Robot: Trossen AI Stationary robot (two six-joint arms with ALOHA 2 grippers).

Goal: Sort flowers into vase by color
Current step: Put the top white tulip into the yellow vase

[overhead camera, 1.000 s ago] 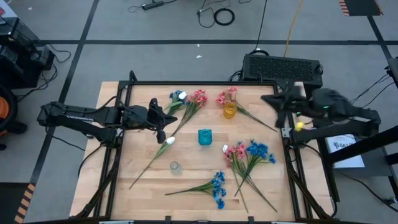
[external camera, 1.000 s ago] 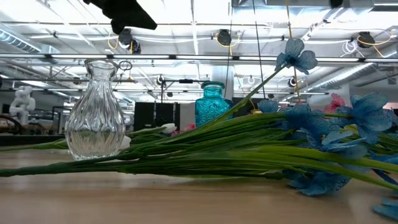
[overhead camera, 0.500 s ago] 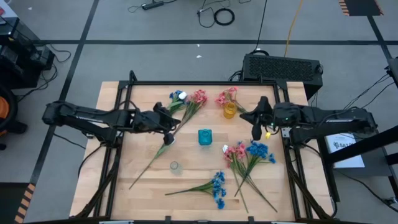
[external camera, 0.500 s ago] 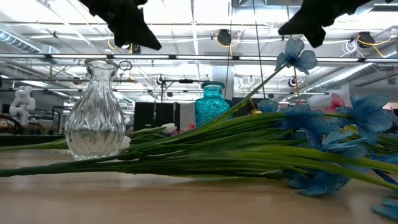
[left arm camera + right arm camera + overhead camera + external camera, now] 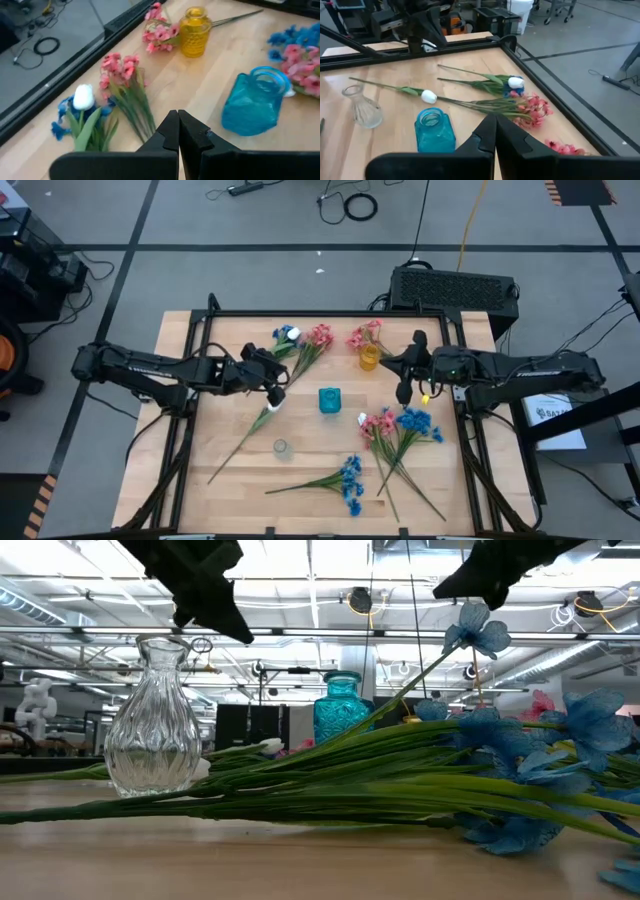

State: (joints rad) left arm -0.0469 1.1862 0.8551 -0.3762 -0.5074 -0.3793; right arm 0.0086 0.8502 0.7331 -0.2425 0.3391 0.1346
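Left gripper [image 5: 277,387] above surface [image 5: 230,480] w/ jaws pressed together, nothing held, hovering over head of white tulip spray [image 5: 272,405] whose stem runs toward near left. Clear glass vase [image 5: 281,447] nearer front, empty. White/blue/pink sprays [image 5: 305,340] at far edge. Teal vase [image 5: 329,400] mid-surface, empty. Blue spray [image 5: 349,480] lying flat near front. Yellow vase [image 5: 369,358] at back w/ pink spray [image 5: 364,335] just beside it. Right gripper [image 5: 403,392] jaws closed, empty, raised right of yellow vase. Mixed pink & blue bunch [image 5: 400,426] lying below it.
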